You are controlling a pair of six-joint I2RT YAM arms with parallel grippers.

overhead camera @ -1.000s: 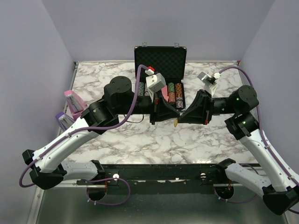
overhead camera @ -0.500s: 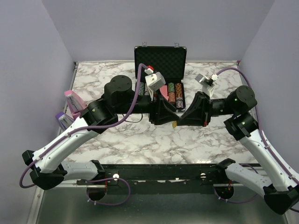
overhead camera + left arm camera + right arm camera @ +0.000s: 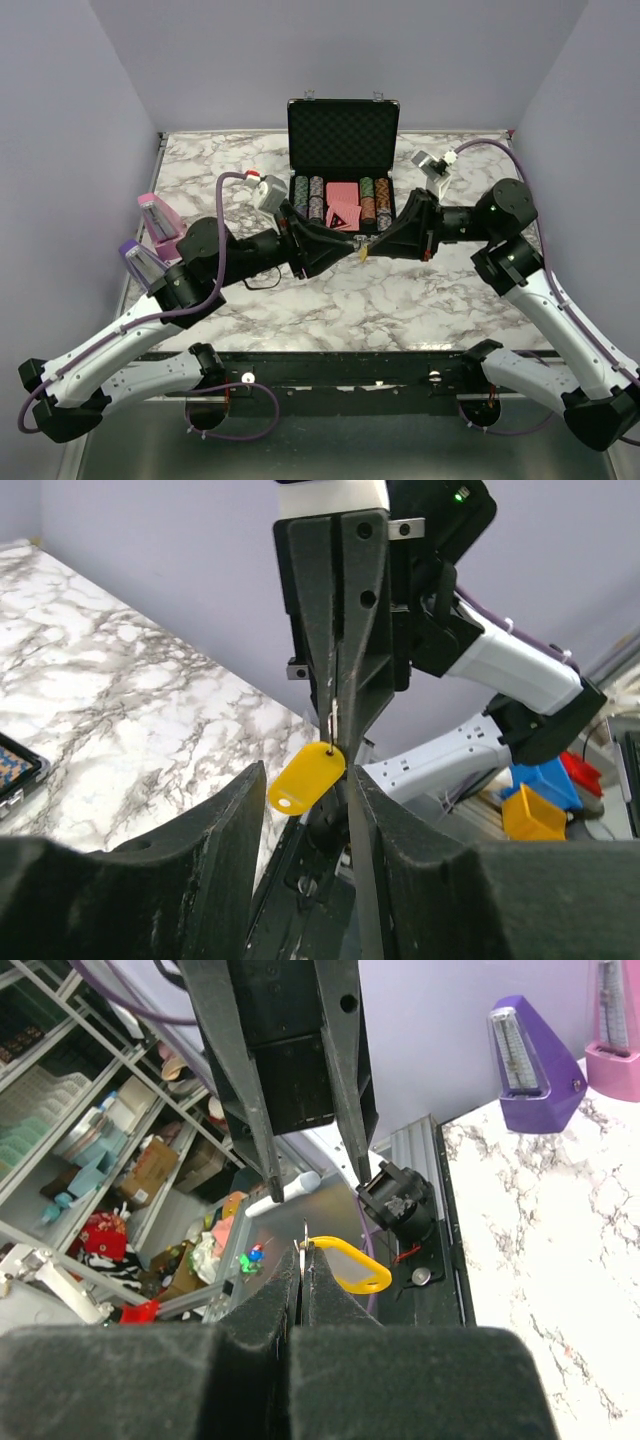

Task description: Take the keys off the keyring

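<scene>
Two arms meet nose to nose over the middle of the white-and-grey marble tabletop. That's just in front of the open black foam-lined chip case, which sits at the middle of the far edge.

Room-wise, bare marble shows between the meeting point and the near edge. There's more out toward the right edge and the far right corner. The left edge is the tight side: a pink metronome-shaped thing and a purple one stand right along it, with the left arm passing near them. Lavender walls close off the left, far and right edges.

The small yellow-orange plastic keyring is up in the air, not on the table, hanging between both tools. The right gripper has its fingers pressed flat together on a thin silver sliver at the top of the keyring. The oval yellow tag dangles off that, tilted, with a little hole at its free end. Can't tell if the sliver is a key or just the ring wire, it's way too small.

The left gripper is spread, one finger on each side of the tag. From its own wrist cam the tag sits close against one finger, but I can't say if it's touching.
</scene>
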